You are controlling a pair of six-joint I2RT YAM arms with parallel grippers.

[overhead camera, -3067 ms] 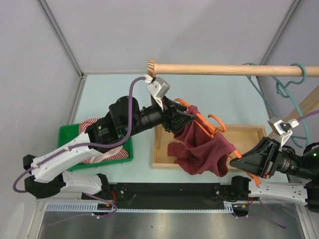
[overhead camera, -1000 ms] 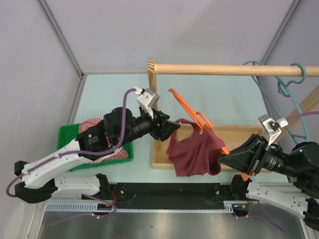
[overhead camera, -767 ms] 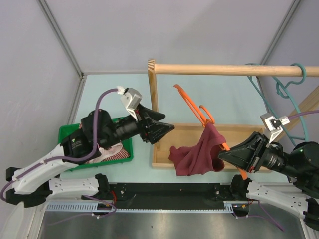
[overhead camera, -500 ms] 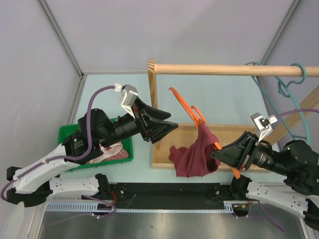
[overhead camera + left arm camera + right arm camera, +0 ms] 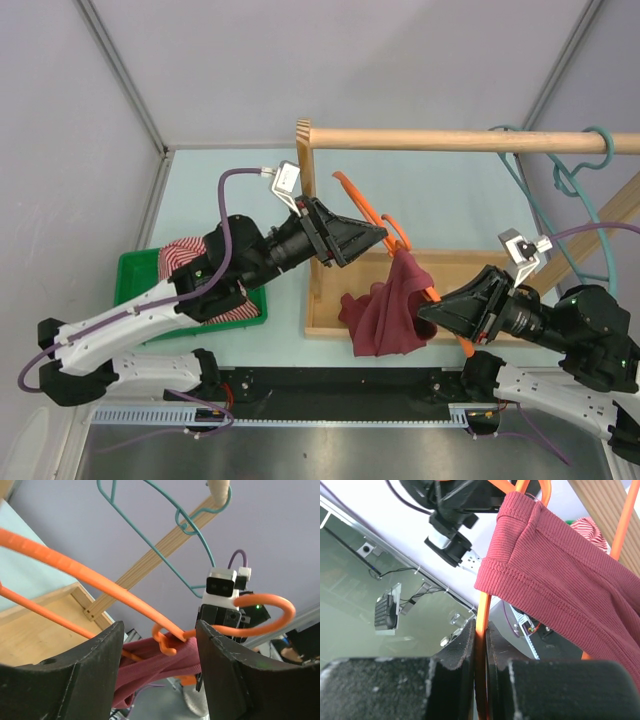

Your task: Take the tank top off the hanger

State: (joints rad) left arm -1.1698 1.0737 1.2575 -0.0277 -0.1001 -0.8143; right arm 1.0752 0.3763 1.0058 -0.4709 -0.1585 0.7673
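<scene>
The maroon tank top (image 5: 385, 315) hangs bunched from one arm of the orange hanger (image 5: 392, 232), over the wooden tray. My right gripper (image 5: 432, 316) is shut on the hanger's thin orange rod (image 5: 481, 620), with the ribbed maroon cloth (image 5: 560, 590) draped just above its fingers. My left gripper (image 5: 372, 238) stands open beside the hanger's upper arm. In the left wrist view the left gripper (image 5: 160, 650) frames the hanger's notch (image 5: 167, 642) and a maroon strap (image 5: 155, 667) lying beyond its fingertips; nothing is held.
A wooden rail (image 5: 460, 140) crosses the top, with teal hangers (image 5: 570, 175) on its right end. The wooden tray (image 5: 480, 268) lies under the garment. A green bin (image 5: 135, 272) with striped cloth (image 5: 185, 250) sits at the left.
The tank top has slipped off one hanger arm and now hangs bunched from the other. My left gripper let it go, drew back left, then came right to the hanger, open.
</scene>
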